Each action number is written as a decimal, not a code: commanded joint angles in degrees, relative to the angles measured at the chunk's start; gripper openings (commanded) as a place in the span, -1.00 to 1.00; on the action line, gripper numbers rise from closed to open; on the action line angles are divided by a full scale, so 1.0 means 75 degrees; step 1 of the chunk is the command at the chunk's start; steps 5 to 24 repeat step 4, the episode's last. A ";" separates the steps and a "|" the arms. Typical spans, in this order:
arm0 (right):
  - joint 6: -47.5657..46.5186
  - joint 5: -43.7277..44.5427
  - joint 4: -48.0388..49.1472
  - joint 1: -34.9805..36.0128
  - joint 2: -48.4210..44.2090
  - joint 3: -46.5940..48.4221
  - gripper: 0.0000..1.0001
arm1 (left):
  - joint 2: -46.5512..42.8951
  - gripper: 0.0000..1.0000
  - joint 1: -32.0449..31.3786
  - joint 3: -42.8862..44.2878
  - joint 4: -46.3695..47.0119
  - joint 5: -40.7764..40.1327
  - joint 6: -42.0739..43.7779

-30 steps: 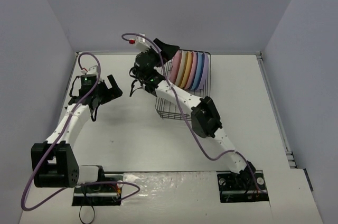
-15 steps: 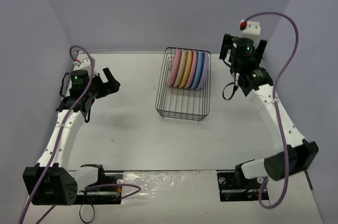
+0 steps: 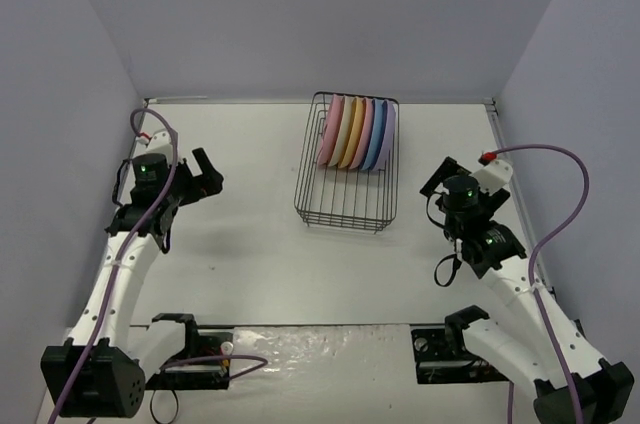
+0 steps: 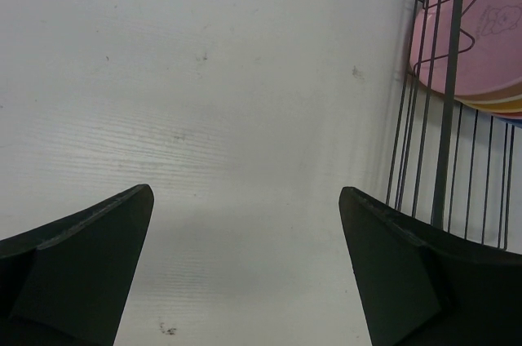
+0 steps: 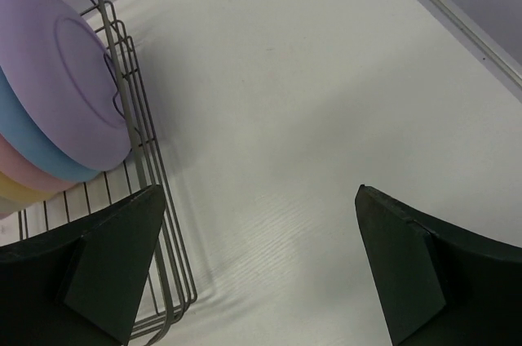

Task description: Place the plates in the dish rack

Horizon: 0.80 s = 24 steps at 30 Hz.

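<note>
Backed off from plates [image 3: 357, 134] to the right side since a second ago: right tool [image 3: 437, 184], fingers apart, empty. All six standing on edge at far end of dish rack [image 3: 343, 206], pink leftmost, lavender rightmost. Left tool [image 3: 210, 172] also spread, empty, well left of rack over white desk [image 3: 260, 264].

Black wire rectangular dish rack [image 3: 345, 202]. Round matte plastic plates, L to R: pink plate [image 3: 327, 134] w/ faint grey line-drawing, cream plate [image 3: 342, 134], yellow-orange plate [image 3: 354, 134], 2nd pink plate [image 3: 367, 134], blue plate [image 3: 378, 136], lavender plate [image 3: 390, 134]. Flat white tabletop [image 3: 250, 254], few dark specks. Left claw [image 4: 245, 195] & right claw [image 5: 257, 195] black. White robot arms [image 3: 122, 259], black joints, purple cables [image 3: 540, 148]. Lilac-grey walls [image 3: 320, 14].
</note>
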 commanded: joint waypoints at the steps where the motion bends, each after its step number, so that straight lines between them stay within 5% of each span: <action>1: 0.0345 0.0912 0.0129 -0.0036 0.0068 0.0131 1.00 | -0.0395 0.94 -0.0012 0.0031 0.0472 -0.0305 0.0098; 24: 0.0409 0.1169 0.0094 -0.0036 0.0050 0.0089 1.00 | -0.0415 0.94 -0.0014 0.0037 0.0535 -0.0261 0.0088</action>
